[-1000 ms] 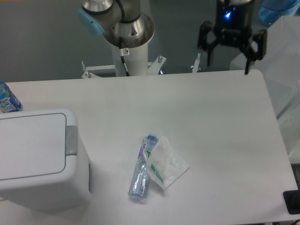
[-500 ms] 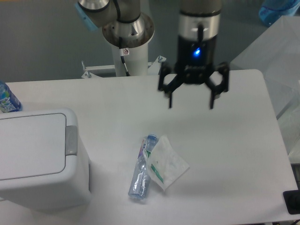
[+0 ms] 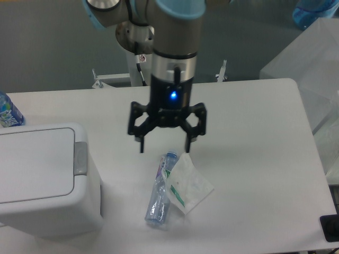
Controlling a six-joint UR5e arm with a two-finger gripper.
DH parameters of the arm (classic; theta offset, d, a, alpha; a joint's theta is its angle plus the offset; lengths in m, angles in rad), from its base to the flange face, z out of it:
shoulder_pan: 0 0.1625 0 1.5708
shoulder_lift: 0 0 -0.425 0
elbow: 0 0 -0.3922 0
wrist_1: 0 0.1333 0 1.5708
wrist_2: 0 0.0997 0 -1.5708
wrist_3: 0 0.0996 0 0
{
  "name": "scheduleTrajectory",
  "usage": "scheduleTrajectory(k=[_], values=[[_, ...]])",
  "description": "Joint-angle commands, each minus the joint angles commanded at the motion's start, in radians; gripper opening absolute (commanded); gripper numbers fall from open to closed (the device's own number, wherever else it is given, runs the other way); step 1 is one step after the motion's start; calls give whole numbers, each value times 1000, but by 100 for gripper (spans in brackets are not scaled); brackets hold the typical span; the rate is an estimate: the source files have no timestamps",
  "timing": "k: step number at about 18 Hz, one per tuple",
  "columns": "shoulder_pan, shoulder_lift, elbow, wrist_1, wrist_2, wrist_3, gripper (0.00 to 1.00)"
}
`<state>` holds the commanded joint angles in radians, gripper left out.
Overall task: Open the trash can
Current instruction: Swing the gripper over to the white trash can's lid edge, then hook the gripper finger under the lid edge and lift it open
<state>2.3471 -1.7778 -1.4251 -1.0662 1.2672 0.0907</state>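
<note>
The trash can (image 3: 45, 180) is a big white boxy bin at the table's front left, its flat lid down and a small grey push tab (image 3: 80, 158) on its right edge. My gripper (image 3: 164, 147) hangs open over the middle of the table, fingers pointing down, with nothing between them. It is well to the right of the tab and slightly farther back, high above the table.
A crushed clear plastic bottle (image 3: 159, 190) lies beside a crumpled clear wrapper (image 3: 188, 184) well below the gripper. A blue-labelled bottle (image 3: 8, 112) stands at the far left edge behind the bin. The arm's base column (image 3: 143, 58) rises behind the table.
The gripper has swept from the back right corner leftward and toward the front, now over the table's middle. It stayed open. The bin's lid has not moved.
</note>
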Motion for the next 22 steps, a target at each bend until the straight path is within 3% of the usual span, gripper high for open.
scheduleTrajectory(k=[13,22], values=[[-91,-11,-17,12,-9,-55,100],[-104,-18,-31,14,-9,-54,100]])
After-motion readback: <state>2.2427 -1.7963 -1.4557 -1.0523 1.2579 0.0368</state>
